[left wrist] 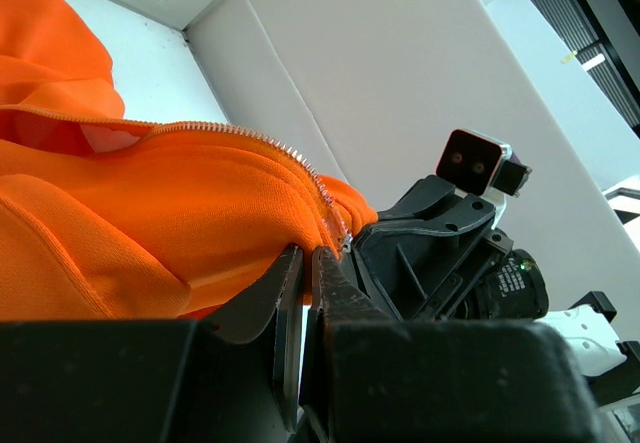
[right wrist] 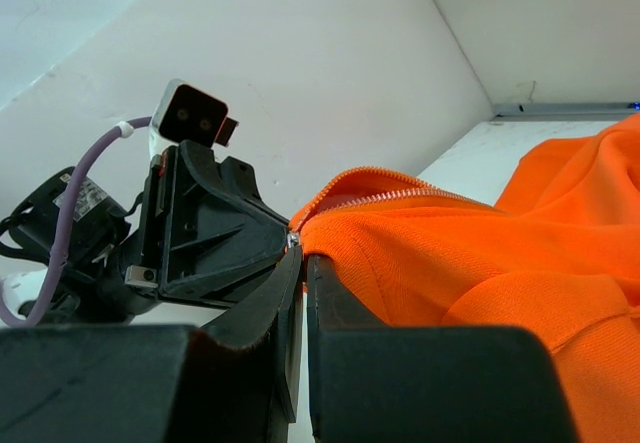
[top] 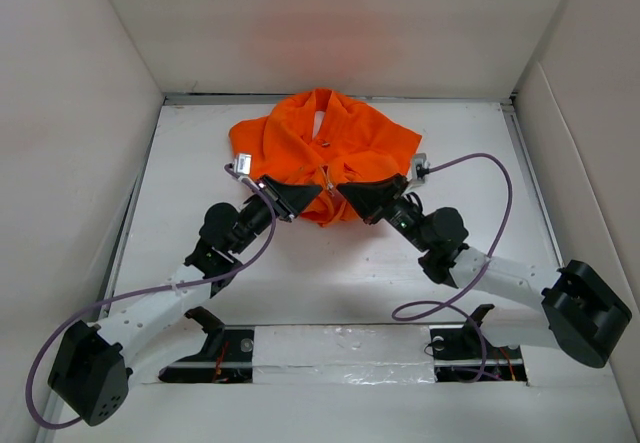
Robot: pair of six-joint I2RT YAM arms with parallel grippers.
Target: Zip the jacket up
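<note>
From above and behind the arms [top: 160,303] we look down over the whole desk [top: 330,283], far enough back to take in both arms and the side walls [top: 80,63]. On each wrist we sit low and very near, sighting forward: from the left end effector [left wrist: 305,283] we face the right end effector [left wrist: 368,241], and the reverse. All three views share the jacket [top: 320,148] hem between them.

Both arms reach fwd, converging; L end effector [top: 300,195] & R end effector [top: 345,191] pinched tight on jacket [top: 300,138]
</note>
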